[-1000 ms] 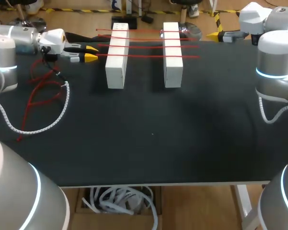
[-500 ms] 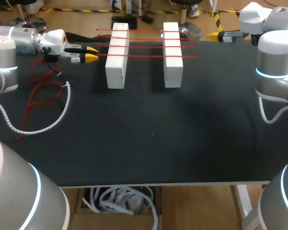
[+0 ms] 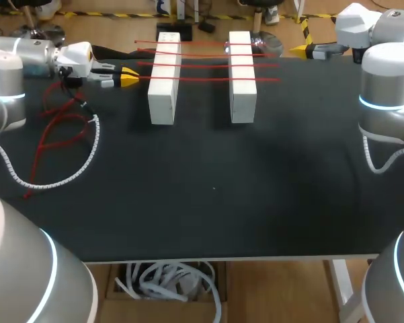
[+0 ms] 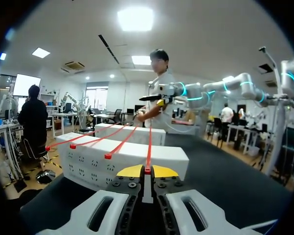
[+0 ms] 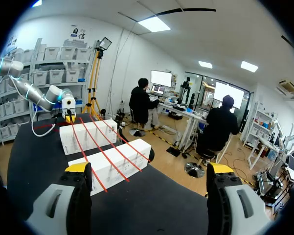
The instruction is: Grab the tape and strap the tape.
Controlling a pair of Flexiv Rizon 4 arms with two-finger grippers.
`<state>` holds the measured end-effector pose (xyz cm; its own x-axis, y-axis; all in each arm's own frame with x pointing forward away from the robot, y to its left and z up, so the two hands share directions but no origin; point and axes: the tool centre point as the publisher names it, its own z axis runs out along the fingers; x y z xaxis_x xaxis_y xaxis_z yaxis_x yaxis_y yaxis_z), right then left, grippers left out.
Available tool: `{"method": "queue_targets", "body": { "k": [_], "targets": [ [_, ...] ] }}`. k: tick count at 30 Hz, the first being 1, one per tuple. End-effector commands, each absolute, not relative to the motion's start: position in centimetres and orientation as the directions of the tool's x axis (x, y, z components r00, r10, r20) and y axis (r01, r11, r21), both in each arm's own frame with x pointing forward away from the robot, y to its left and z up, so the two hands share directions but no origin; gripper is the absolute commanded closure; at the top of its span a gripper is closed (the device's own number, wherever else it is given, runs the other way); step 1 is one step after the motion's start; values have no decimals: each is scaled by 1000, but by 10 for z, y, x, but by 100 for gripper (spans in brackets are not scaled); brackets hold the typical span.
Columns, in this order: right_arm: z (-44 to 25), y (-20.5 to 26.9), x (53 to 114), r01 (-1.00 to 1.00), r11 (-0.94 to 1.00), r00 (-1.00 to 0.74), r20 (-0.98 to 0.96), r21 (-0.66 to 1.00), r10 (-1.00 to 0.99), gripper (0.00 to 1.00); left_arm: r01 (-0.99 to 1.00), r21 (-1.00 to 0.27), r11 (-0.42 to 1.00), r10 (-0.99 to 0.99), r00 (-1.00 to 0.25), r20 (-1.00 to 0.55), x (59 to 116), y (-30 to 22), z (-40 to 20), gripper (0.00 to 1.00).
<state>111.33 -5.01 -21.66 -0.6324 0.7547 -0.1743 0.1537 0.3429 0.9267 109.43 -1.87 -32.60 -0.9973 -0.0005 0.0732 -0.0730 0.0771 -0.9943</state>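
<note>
Left tool [image 3: 129, 77] has pinched tape [image 3: 202, 79] (end hidden).

This is a robotics lab. A grey metal left arm [image 3: 3, 87] and a grey metal right arm [image 3: 386, 81] flank a black-topped table [image 3: 208, 202].

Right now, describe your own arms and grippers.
The left arm and right arm are rounded silver-grey segments with glowing pale-blue rings at the joints. A white spiral-wrapped cable and red cables hang by the left arm. The left gripper and right gripper have pale bodies, dark fingers and bright yellow tips.
</note>
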Motion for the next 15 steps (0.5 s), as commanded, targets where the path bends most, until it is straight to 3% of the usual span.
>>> {"method": "queue_targets", "body": {
  "k": [1,15],
  "targets": [
    [-216,-50,1114,156,344,-633,-174,926,754,0,-71,-994,77,3,-997,71,1094,-19,-324,100],
    [-216,-50,1114,156,344,-633,-174,926,754,0,-33,-997,76,10,-999,34,1082,-32,-297,100]
  ]
}}
